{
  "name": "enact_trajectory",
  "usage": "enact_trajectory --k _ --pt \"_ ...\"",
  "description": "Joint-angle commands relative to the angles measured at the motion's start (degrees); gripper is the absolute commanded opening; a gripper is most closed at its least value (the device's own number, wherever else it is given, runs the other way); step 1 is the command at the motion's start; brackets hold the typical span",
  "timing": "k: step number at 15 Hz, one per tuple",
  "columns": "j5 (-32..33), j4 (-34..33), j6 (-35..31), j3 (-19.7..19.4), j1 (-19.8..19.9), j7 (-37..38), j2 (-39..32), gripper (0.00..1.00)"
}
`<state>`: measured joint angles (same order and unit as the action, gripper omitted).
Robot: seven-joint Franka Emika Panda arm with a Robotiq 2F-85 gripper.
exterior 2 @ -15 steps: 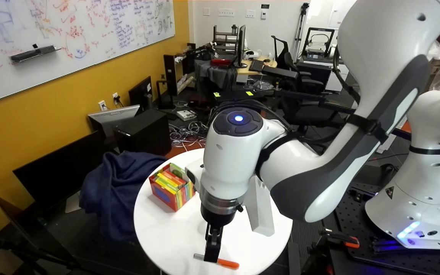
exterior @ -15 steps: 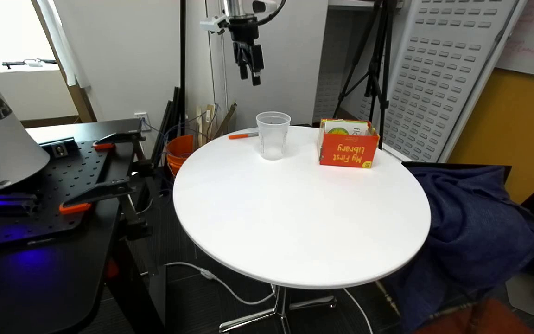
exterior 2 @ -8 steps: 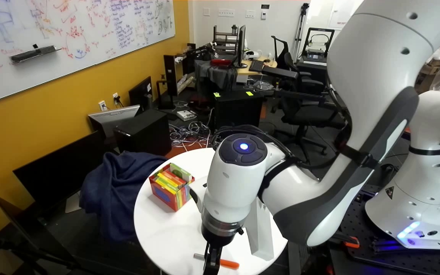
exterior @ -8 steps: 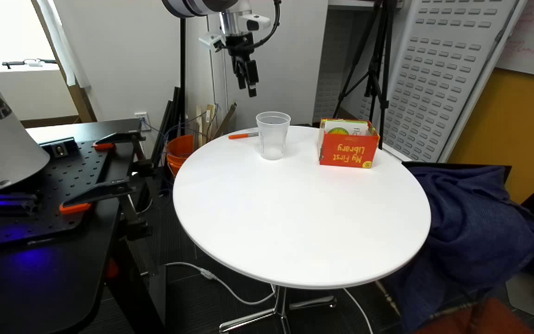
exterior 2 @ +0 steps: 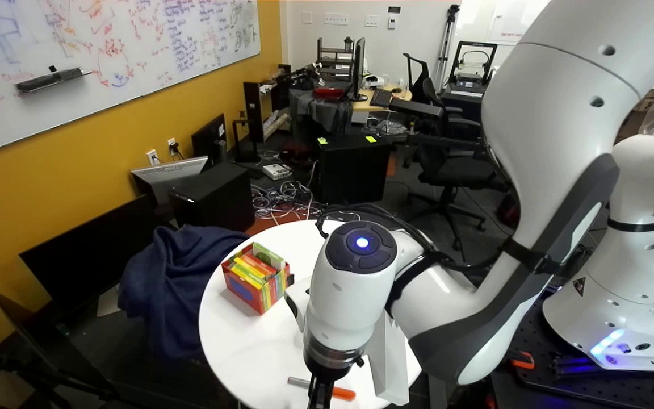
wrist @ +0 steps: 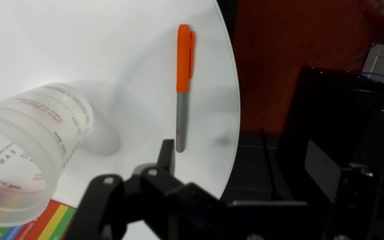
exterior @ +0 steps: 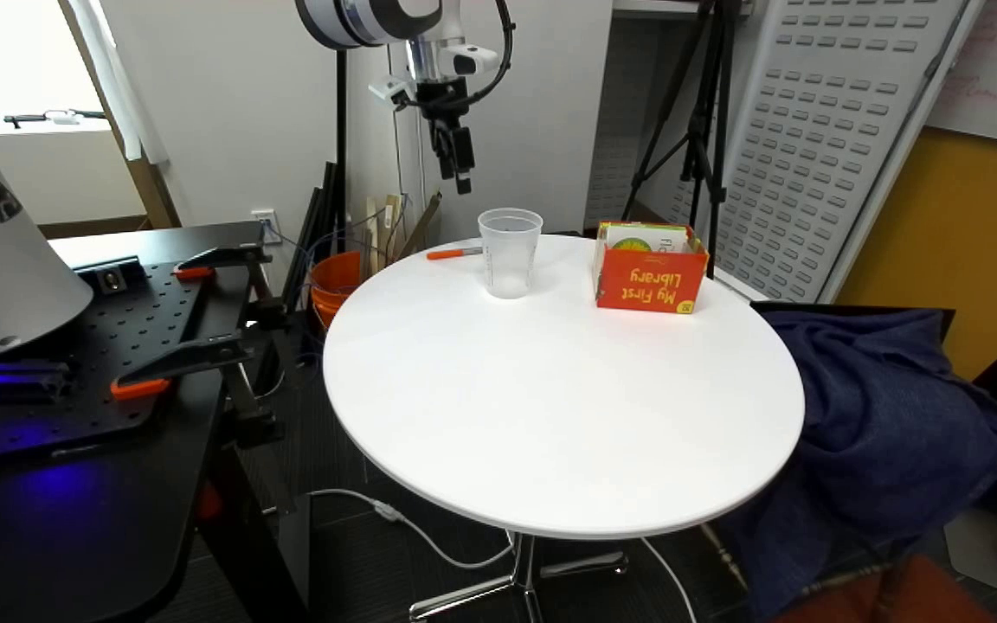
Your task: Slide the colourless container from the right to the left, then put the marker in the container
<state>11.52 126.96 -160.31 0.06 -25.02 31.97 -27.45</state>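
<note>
The colourless container (exterior: pixel 509 264), a see-through cup, stands upright on the white table, and in the wrist view the cup (wrist: pixel 48 116) shows at the left. Just beyond it lies the marker (exterior: pixel 451 253), near the table's far edge. Its orange cap and grey barrel are plain in the wrist view, where the marker (wrist: pixel 183 76) is left of the gap between the jaws. My gripper (wrist: pixel 245 163) is wide open and holds nothing. In an exterior view the gripper (exterior: pixel 456 180) hangs above the table's far edge. The arm hides the cup in an exterior view, where the marker (exterior 2: pixel 343 393) is partly covered.
An orange-red box of books (exterior: pixel 650 281) stands on the round table (exterior: pixel 550 398), to the right of the cup in this exterior view. The table's rim (wrist: pixel 238 100) curves close past the marker. A dark blue cloth (exterior: pixel 888 433) is beside the table.
My open gripper has come down and shifted a little left in the exterior view that shows the cup. Cup, marker and box have stayed put.
</note>
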Motion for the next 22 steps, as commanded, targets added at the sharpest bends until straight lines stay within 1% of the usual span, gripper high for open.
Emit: enact_trajectory --k 1,7,15,22 --pt "-1.6 -1.4 -0.6 -1.1 -1.0 0.5 -1.8 1.00" --pt "-4.1 -2.1 -2.3 -0.4 0.1 -1.2 -4.6 1.00" --pt "-7.5 -2.3 -7.7 -0.1 0.9 -4.4 -7.6 1.00" --pt "-9.9 -3.0 -6.8 -0.6 0.7 -5.7 -8.9 1.00"
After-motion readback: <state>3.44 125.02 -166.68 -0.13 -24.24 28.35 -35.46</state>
